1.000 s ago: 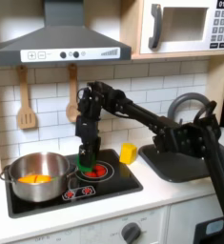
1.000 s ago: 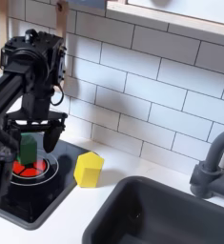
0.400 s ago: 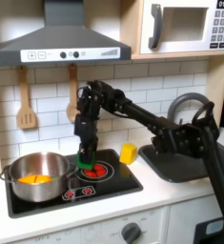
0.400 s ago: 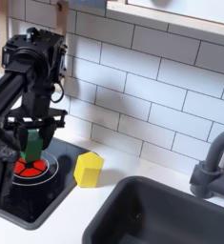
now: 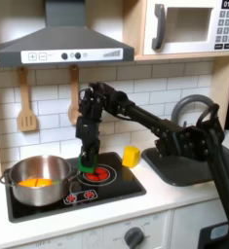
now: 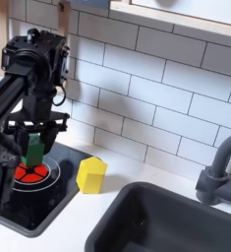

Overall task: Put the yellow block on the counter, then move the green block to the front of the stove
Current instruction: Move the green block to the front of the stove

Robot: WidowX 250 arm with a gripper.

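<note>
We see the gripper (image 6: 32, 150) over the stove (image 6: 33, 197), jaws closed on the green block (image 6: 34, 151). The yellow block (image 6: 90, 174) sits on the worktop (image 6: 83, 221) just beside the stove.

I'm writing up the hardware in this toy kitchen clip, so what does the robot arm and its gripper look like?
The arm is matt black all over, made of slim boxy links joined by chunkier block-shaped joints, rising from a bulkier black base at the first exterior view's right. Thin dark cables run beside the wrist housing in the second exterior view. The gripper is black too, with two narrow flat fingers. No readable markings show.
</note>
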